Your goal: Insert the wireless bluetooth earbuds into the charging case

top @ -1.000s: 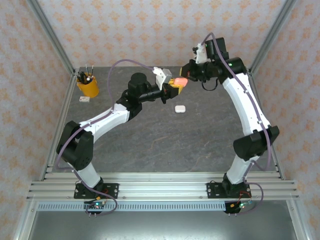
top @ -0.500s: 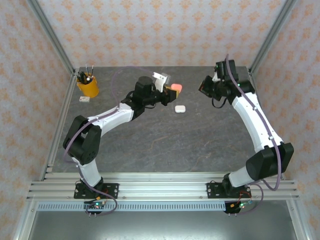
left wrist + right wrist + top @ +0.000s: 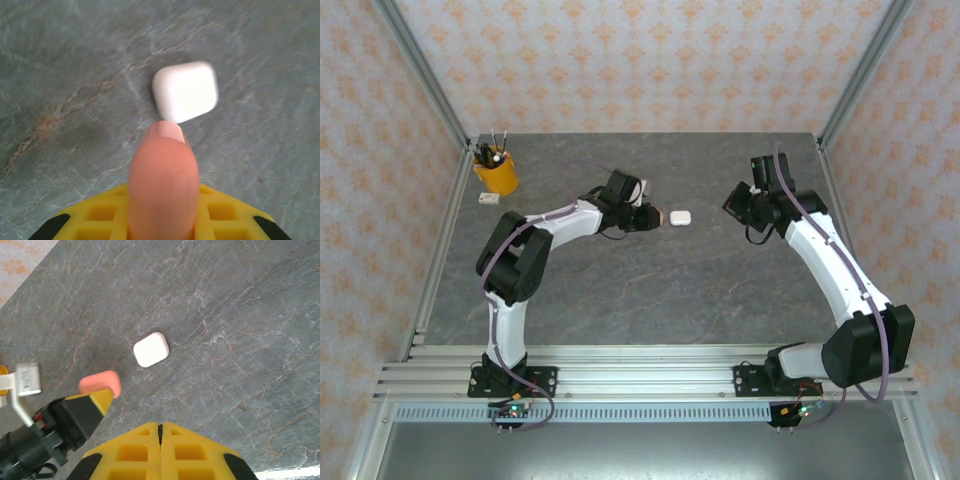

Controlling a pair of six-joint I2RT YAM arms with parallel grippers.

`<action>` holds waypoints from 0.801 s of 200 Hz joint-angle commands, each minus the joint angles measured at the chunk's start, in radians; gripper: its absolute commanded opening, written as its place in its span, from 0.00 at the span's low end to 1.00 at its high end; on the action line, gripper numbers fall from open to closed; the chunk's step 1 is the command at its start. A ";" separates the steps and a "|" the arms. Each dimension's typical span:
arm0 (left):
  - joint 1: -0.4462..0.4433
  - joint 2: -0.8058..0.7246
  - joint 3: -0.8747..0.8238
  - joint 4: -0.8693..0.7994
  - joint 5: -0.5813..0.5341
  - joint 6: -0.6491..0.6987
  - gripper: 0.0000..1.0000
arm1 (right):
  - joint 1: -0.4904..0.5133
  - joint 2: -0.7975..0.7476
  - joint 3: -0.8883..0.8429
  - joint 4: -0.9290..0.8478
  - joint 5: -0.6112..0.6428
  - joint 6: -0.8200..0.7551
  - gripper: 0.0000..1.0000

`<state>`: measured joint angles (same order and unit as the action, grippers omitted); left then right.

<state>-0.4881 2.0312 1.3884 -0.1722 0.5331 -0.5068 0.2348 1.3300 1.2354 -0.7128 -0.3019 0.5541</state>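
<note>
Left claw (image 3: pixel 162 225), seen from its own wrist camera at the bottom centre of the frame, is clamped on a coral-pink charging case (image 3: pixel 162 180). The long axis of the pink case runs straight up the picture, away from the yellow jaws. Just past its rounded tip, a little to the upper right, a white charging case (image 3: pixel 185 91) lies flat on the grey, stone-patterned desk (image 3: pixel 60 75). The two cases do not touch. The white case is almost square and turned slightly, with one corner facing the pink tip. Both cases appear closed, so their contents cannot be told.

From overhead, the white case sits near the middle of the frame. It is immediately right of the left arm's end and well apart from the right claw (image 3: pixel 160 440), whose own wrist view shows its jaws pressed together on nothing. On this view the left arm is much the nearer. The coming move likely turns on the white case lying dead ahead of the held pink one.
</note>
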 commanded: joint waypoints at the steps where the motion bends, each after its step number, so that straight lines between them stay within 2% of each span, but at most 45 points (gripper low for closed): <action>1: 0.010 0.026 0.051 -0.148 -0.016 -0.058 0.01 | -0.002 -0.030 -0.016 0.016 0.037 0.015 0.06; 47: 0.021 0.085 0.080 -0.204 -0.029 -0.073 0.17 | -0.002 -0.051 -0.016 -0.011 0.056 0.004 0.14; 72: 0.032 0.079 0.072 -0.231 -0.046 -0.072 0.37 | -0.002 -0.065 -0.010 -0.025 0.063 -0.001 0.24; 83: 0.040 0.063 0.066 -0.252 -0.058 -0.068 0.55 | -0.003 -0.072 -0.004 -0.036 0.072 -0.005 0.33; 101: 0.061 0.015 0.055 -0.290 -0.083 -0.047 0.73 | -0.003 -0.085 0.011 -0.055 0.086 -0.015 0.50; 108: 0.072 -0.008 0.050 -0.310 -0.095 -0.036 0.96 | -0.006 -0.089 0.019 -0.064 0.091 -0.019 0.57; 110: 0.076 -0.015 0.049 -0.316 -0.099 -0.034 0.99 | -0.006 -0.090 0.020 -0.067 0.093 -0.020 0.60; 126: 0.106 -0.084 0.041 -0.366 -0.134 0.005 1.00 | -0.008 -0.101 0.037 -0.090 0.110 -0.034 0.76; 130: 0.116 -0.103 0.039 -0.378 -0.140 0.015 1.00 | -0.010 -0.104 0.042 -0.095 0.116 -0.037 0.86; 136: 0.130 -0.141 0.036 -0.395 -0.154 0.028 1.00 | -0.011 -0.109 0.046 -0.101 0.123 -0.046 0.90; 137: 0.132 -0.151 0.035 -0.399 -0.157 0.029 1.00 | -0.012 -0.110 0.047 -0.101 0.124 -0.046 0.95; 139: 0.136 -0.163 0.035 -0.405 -0.165 0.034 1.00 | -0.011 -0.112 0.048 -0.102 0.128 -0.050 0.99; 160: 0.178 -0.296 0.018 -0.439 -0.259 0.091 1.00 | -0.011 -0.112 0.080 -0.142 0.205 -0.093 1.00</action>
<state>-0.3553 1.9087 1.4208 -0.5133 0.4126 -0.5030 0.2317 1.2465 1.2549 -0.7864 -0.2081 0.5163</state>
